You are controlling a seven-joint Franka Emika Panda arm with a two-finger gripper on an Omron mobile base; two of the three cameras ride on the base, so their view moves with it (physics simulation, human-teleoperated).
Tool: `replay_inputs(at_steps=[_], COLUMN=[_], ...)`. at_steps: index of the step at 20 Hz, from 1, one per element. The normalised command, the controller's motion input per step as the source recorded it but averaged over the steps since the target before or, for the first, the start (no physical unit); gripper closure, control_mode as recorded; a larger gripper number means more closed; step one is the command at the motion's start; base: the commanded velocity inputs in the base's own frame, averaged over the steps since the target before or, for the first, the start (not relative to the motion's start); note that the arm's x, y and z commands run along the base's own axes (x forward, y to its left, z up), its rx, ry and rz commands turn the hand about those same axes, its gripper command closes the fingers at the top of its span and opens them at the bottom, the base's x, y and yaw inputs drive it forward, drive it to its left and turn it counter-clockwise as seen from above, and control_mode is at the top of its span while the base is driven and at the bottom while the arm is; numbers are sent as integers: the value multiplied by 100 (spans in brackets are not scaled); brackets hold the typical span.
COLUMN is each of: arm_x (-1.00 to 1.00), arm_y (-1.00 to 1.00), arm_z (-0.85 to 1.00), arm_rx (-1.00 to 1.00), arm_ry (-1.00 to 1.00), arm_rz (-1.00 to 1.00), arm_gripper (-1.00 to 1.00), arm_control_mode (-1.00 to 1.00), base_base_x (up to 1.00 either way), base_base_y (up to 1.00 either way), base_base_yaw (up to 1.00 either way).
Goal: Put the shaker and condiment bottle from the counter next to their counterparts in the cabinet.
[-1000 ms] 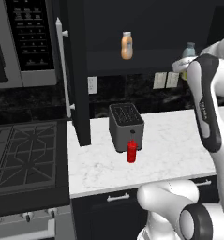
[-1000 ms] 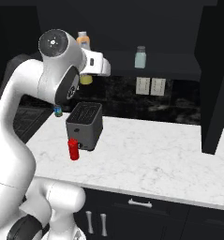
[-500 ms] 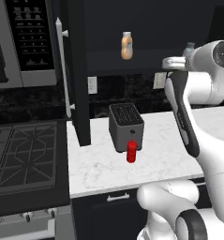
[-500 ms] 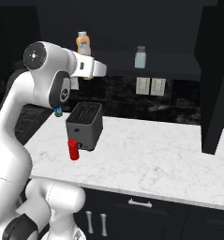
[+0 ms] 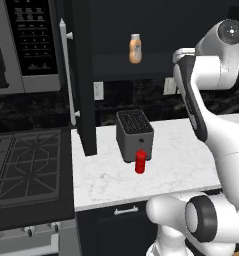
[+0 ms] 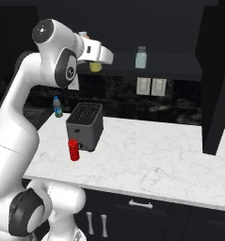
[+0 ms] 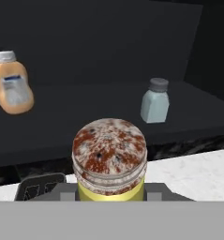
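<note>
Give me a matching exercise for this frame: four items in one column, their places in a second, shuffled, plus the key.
Items:
1. yellow shaker
2. red condiment bottle
3. pale blue-grey shaker
4. orange-tan bottle

Places:
A. on the counter, in front of the toaster
B. on the cabinet shelf, right side
C. held in the gripper
D. on the cabinet shelf, left side

Pairs: 1-C, 2-A, 3-B, 4-D

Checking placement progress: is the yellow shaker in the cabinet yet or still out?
Out. The claw holds the shaker in front of the cabinet shelf, short of the blue-grey shaker.
</note>
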Motion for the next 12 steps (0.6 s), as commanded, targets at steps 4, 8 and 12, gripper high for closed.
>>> replay_inputs(at_steps=[4, 8, 12], arm_x=[1, 32, 35], arm_y=[-1, -8, 0], arm_z=[-3, -27, -6], arm_rx=[0, 9, 3], arm_ry=[0, -6, -1], arm_rz=[0, 0, 0], arm_gripper=[100, 100, 100], arm_control_mode=[-100, -100, -100], base_base_x=[0, 0, 0], base_base_y=[0, 0, 0], base_base_yaw=[0, 0, 0])
